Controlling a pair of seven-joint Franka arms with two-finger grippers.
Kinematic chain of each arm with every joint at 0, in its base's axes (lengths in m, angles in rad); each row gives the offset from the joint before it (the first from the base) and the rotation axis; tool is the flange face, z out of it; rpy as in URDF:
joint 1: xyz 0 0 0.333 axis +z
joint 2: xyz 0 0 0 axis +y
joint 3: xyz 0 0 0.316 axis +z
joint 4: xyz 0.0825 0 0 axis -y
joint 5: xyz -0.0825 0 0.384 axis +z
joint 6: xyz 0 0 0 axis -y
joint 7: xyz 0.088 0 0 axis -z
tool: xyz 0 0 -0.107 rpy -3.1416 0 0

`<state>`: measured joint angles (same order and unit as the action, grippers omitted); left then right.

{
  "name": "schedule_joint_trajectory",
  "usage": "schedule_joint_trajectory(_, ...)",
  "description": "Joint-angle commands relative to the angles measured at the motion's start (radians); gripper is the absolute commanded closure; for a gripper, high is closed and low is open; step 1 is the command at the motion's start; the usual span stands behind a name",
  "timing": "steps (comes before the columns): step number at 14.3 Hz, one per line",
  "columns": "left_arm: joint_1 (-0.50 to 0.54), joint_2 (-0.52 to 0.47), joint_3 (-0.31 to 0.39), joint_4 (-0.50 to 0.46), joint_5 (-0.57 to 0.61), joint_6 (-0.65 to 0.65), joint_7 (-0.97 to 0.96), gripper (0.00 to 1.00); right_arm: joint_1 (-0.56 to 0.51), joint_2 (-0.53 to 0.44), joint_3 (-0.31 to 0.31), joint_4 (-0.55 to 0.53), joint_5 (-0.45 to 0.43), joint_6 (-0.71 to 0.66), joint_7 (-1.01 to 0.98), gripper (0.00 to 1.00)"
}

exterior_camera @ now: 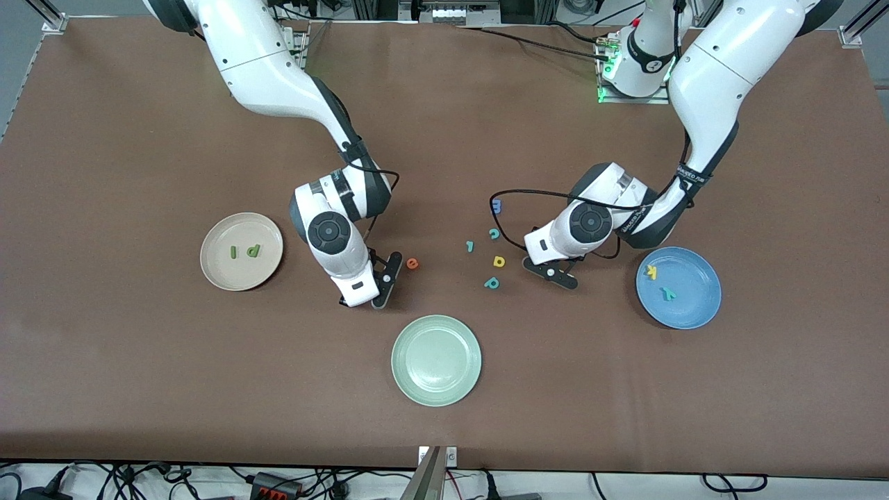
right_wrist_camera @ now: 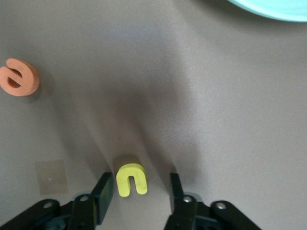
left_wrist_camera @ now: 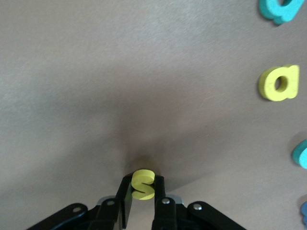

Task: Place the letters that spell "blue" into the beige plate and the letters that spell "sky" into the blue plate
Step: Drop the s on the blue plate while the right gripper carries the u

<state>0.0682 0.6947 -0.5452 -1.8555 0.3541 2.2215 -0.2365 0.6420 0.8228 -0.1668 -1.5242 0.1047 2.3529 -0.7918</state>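
Yellow "s" (left_wrist_camera: 143,184): clamped between the left tool's (left_wrist_camera: 142,191) fingers, at the desk.
Yellow "u" (right_wrist_camera: 131,180): between the right tool's (right_wrist_camera: 138,188) apart fingers, seemingly untouched.

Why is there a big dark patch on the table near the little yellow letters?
Left wrist view: the left gripper, shut on the yellow s, casts a soft shadow on the table. Right wrist view: a similar shadow spreads above the yellow u from the open right gripper.
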Motion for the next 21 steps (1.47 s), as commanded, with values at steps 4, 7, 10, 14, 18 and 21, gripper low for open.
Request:
schedule_joint_trajectory(4,0.103,-0.086,0.001,0.071,0.025,-0.224,0.135,0.97,0.002,0.006,0.003,0.002,0.018,0.014,-0.015,0.58)
schedule_joint_trajectory(7,0.2,-0.086,0.001,0.097,0.025,-0.227,0.302,0.97,0.002,0.006,0.003,0.002,0.018,0.014,-0.015,0.67)
schedule_joint_trajectory(10,0.281,-0.073,0.002,0.133,0.02,-0.227,0.41,0.96,0.001,0.004,0.003,0.004,0.019,0.014,-0.014,0.79)
schedule_joint_trajectory(14,0.32,-0.061,0.002,0.128,0.019,-0.229,0.421,0.33,-0.005,0.003,0.003,0.004,0.021,0.013,-0.014,0.85)
schedule_joint_trajectory(18,0.338,-0.066,-0.012,0.139,0.008,-0.252,0.448,0.0,-0.027,-0.036,-0.007,0.004,0.02,-0.019,0.063,0.91)
schedule_joint_trajectory(21,0.34,-0.098,-0.084,0.263,-0.02,-0.486,0.431,0.0,-0.09,-0.076,-0.007,0.002,0.02,-0.127,0.103,0.91)
